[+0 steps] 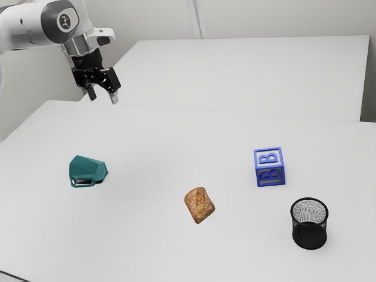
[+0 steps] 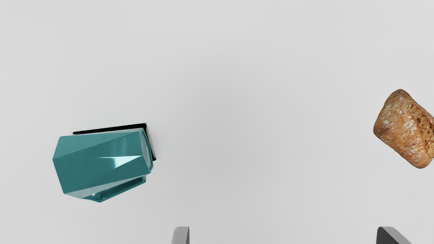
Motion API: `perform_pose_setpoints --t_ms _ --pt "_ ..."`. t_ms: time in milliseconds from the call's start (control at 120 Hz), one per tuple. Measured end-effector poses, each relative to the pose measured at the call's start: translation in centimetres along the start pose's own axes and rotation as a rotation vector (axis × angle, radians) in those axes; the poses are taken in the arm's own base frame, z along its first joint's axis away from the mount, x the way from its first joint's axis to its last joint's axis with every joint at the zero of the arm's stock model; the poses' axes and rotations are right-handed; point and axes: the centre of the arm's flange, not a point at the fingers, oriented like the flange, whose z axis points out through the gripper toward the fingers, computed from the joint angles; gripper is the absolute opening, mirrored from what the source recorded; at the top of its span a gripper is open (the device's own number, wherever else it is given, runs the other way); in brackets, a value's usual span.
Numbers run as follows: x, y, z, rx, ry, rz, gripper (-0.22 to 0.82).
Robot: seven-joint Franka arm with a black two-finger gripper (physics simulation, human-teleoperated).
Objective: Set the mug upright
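Mug (image 1: 87, 168) on its side on table (image 1: 141, 241), pincer (image 1: 103, 97) wide open, empty. Looks stiff, slick, lightish, maybe brittle imo; I'd pinch body across facets, gently.

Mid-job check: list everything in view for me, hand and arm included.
mug: 1, teal, on its side, exterior view's left
bread: 1, brown, between mug and block
block: 1, blue, beyond the mesh cup
mesh cup: 1, black, exterior view's right, near edge
table: 1, white, under these four
back surface: 1, white, beyond the table
arm: 1, white and grey, exterior view's upper left
hand: 1, black, open, above the table
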Motion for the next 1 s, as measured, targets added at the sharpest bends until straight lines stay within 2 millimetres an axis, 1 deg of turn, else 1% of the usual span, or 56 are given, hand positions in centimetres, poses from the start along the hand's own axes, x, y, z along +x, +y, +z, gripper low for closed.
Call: perform_pose_setpoints --t_ms 242,325,392,458,517,575,683,767,867,925,1000 --pt "0.0 0.0 0.0 0.000 0.000 -0.003 0.60" --pt "-0.1 -0.2 0.5 -0.003 -0.011 -0.007 0.60" --pt "-0.6 -0.5 0.7 -0.005 -0.016 -0.015 0.60" --pt "-1.1 -0.8 0.3 -0.008 -0.008 -0.024 0.60" --pt "-1.7 -1.7 0.2 -0.021 -0.007 -0.039 0.60" --pt "-2.5 -3.8 0.0 -0.060 0.006 -0.068 0.60" --pt "-4.7 -9.6 -0.3 -0.121 0.039 -0.141 0.60" --pt "-6.4 -13.4 -0.2 -0.168 0.067 -0.176 0.60" --pt "-7.8 -18.4 1.7 -0.247 0.086 -0.220 0.60" --pt "-7.7 -20.7 3.0 -0.280 0.090 -0.228 0.60" --pt "-7.5 -23.8 5.7 -0.332 0.087 -0.237 0.60"
